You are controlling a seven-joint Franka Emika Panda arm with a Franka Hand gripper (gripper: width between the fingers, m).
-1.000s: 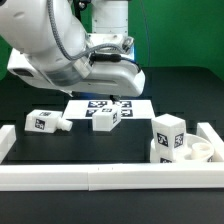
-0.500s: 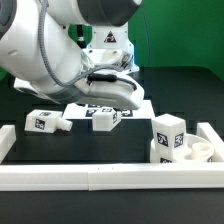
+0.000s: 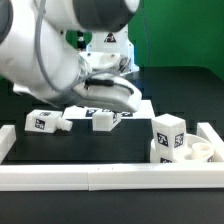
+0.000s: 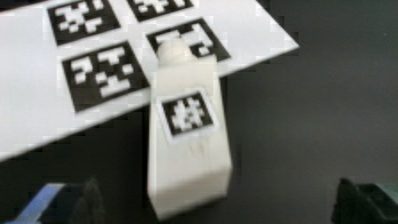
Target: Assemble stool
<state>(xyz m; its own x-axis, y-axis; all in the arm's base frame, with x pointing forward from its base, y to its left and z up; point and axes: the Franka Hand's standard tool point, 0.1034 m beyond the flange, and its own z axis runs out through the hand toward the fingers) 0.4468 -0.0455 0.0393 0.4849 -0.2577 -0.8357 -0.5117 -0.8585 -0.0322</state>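
A white stool leg (image 4: 187, 130) with a square tag lies flat, its far end resting on the marker board (image 4: 107, 60). My gripper (image 4: 210, 205) is open, with one dark fingertip on each side of the leg's near end and not touching it. In the exterior view the gripper (image 3: 113, 104) hangs just above this middle leg (image 3: 105, 120). A second leg (image 3: 42, 122) lies at the exterior view's left. The round seat (image 3: 192, 151) sits at the right, with a tagged leg (image 3: 168, 131) standing upright at its left side.
Long white rails fence the work area: one along the front (image 3: 110, 176), one at the left (image 3: 6, 140), one at the right (image 3: 213, 135). The arm's bulky white body fills the upper left of the exterior view.
The arm has swung left and lower over the marker board, bringing the gripper down toward the middle leg. The legs and the seat have not moved.
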